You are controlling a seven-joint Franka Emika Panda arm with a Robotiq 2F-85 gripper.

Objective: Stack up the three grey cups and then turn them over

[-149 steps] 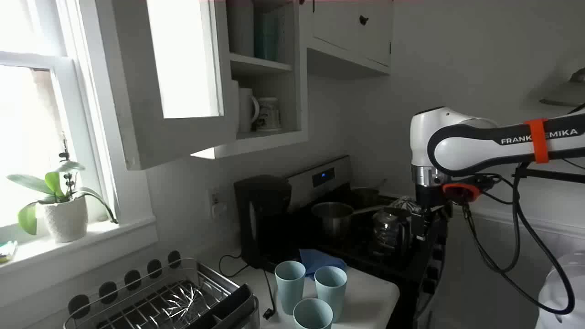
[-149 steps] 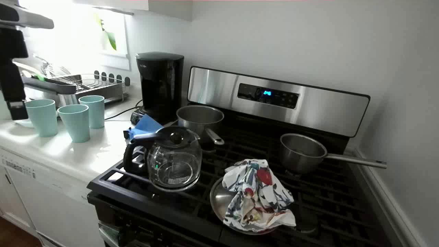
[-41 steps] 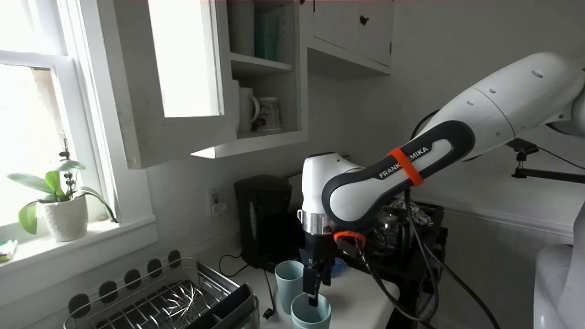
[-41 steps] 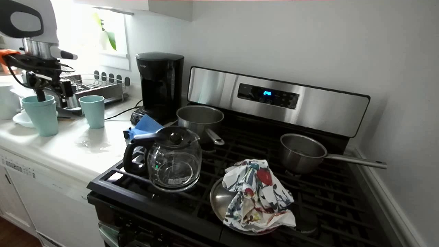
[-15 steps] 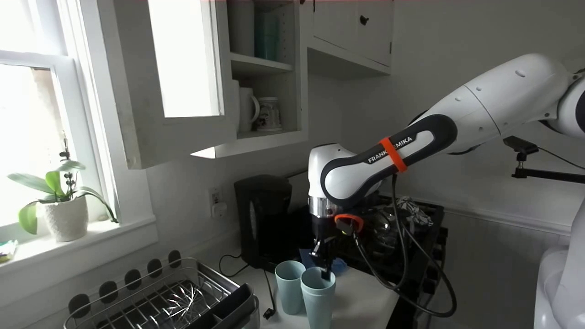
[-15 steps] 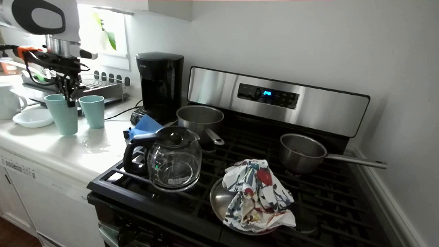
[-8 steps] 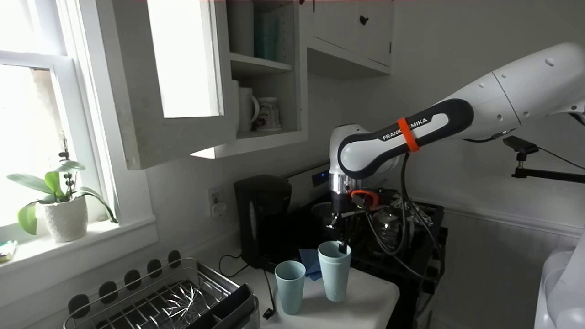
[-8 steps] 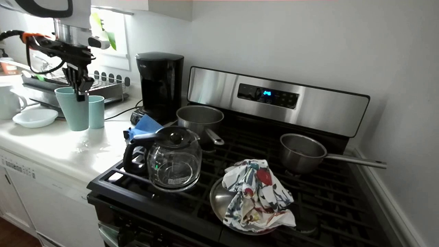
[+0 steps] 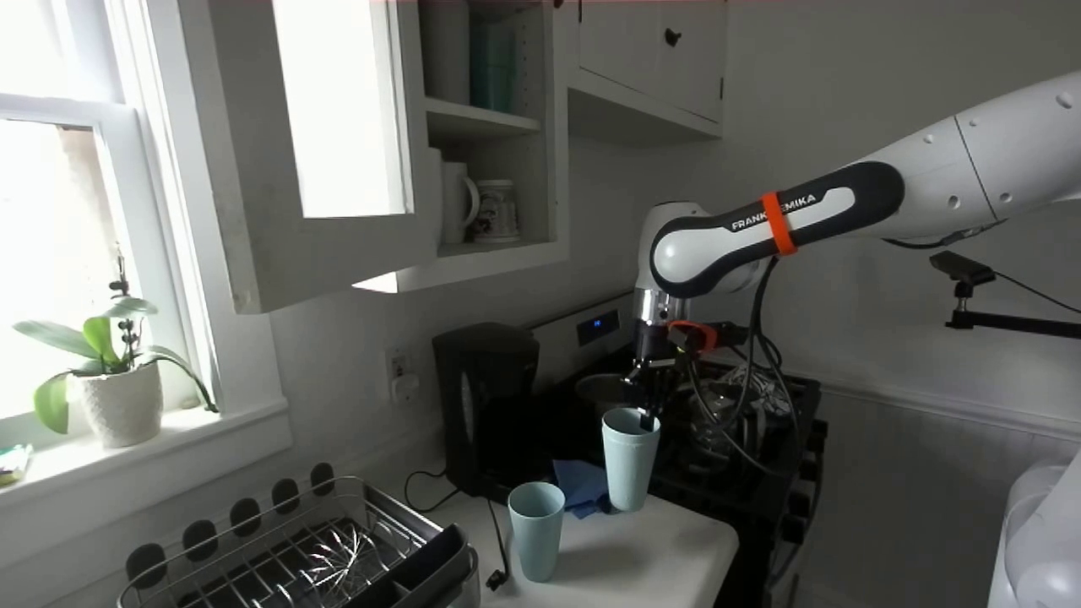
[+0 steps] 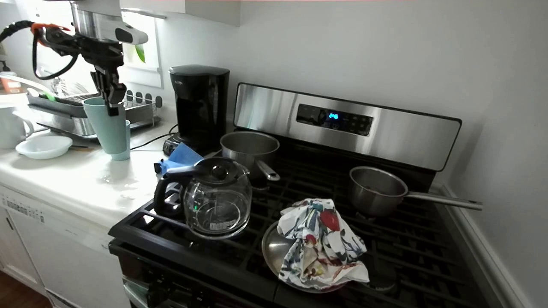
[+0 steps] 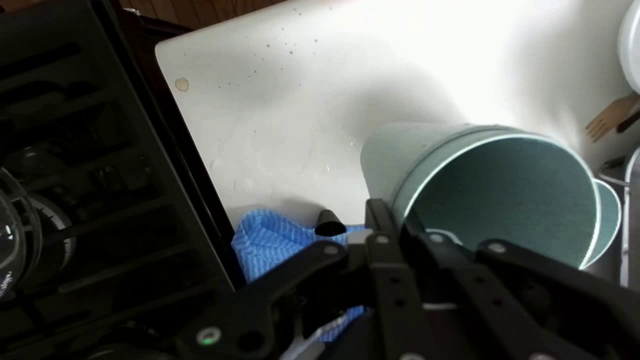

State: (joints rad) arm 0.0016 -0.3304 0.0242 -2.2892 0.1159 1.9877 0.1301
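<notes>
Rising now, the nested pair of grey cups [image 9: 628,464] sits higher in both exterior views than half a second ago and has drifted toward the stove [image 10: 207,257]! The gripper [image 11: 396,216] pinches the rim, one finger inside, one outside. Two joined and seemingly one to go, with the turning-over to follow: the third grey cup [image 9: 537,536] stands upright on the counter [image 9: 667,561], left of the pair and nearer in an exterior view. Its mouth looks the likely target, so the pair needs height to clear that rim. Room to work? Bare counter opens right of that cup, ending at the stove; the dish rack [image 9: 405,515] crowds from the left, the blue cloth [image 9: 581,485] lies just beyond.
</notes>
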